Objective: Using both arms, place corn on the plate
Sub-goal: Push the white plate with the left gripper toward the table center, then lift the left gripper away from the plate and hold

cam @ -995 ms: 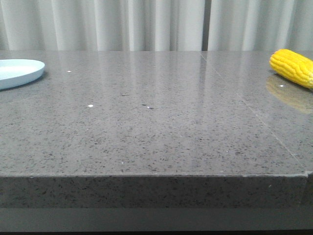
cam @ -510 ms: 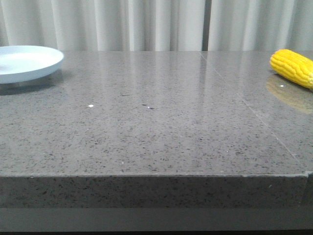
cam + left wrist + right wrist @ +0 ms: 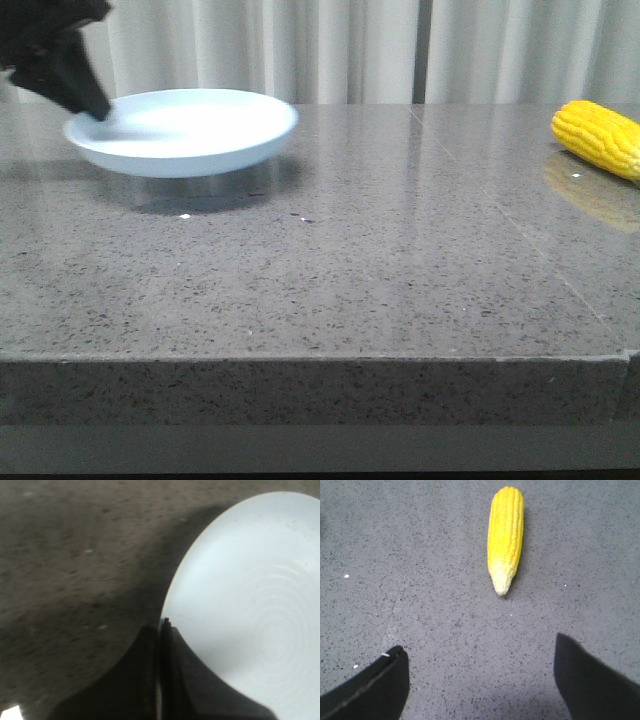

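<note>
At 3 o'clock on the grey speckled table (image 3: 330, 260), close to its right edge, lies the corn (image 3: 598, 137), bright yellow with neat kernel rows, paler at its tapered tip; no writing shows. Its fingers spread wide and holding nothing, the right gripper (image 3: 480, 677) hangs high above the table. At 10 o'clock the plain pale blue plate (image 3: 185, 130) hangs above the tabletop over its shadow, its rim pinched by the left gripper (image 3: 161, 630). Between plate and corn stretches bare stone.

Speckled grey stone table (image 3: 330, 270), corn (image 3: 598, 136) lying at its right edge
</note>
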Robot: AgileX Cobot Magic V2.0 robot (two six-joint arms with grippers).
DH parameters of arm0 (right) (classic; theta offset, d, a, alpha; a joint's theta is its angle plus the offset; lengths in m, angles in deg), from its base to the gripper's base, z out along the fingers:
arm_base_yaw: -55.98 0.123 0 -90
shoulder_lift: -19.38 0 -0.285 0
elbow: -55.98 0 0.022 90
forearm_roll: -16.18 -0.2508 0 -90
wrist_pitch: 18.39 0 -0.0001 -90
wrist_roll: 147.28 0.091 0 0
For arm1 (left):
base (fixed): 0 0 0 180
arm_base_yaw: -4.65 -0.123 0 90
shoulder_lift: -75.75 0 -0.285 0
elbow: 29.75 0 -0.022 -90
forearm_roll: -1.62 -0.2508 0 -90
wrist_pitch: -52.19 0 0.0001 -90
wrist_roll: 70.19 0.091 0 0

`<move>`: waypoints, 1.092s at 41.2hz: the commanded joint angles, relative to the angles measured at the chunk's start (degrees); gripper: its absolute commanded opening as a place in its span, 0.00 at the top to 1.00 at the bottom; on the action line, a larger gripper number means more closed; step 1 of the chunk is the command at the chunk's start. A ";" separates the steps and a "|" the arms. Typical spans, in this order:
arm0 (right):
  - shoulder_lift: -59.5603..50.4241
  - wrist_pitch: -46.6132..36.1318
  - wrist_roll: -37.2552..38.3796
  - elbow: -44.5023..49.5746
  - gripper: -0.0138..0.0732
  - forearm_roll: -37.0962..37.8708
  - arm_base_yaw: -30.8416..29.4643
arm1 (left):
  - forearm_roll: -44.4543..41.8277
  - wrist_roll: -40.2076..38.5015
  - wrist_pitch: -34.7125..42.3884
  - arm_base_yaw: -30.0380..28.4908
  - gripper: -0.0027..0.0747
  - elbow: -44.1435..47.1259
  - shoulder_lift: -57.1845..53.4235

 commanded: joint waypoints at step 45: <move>0.32 -4.04 -0.29 -1.66 0.14 0.58 -0.32 | 0.09 -0.26 -4.86 9.80 0.44 -6.39 -0.13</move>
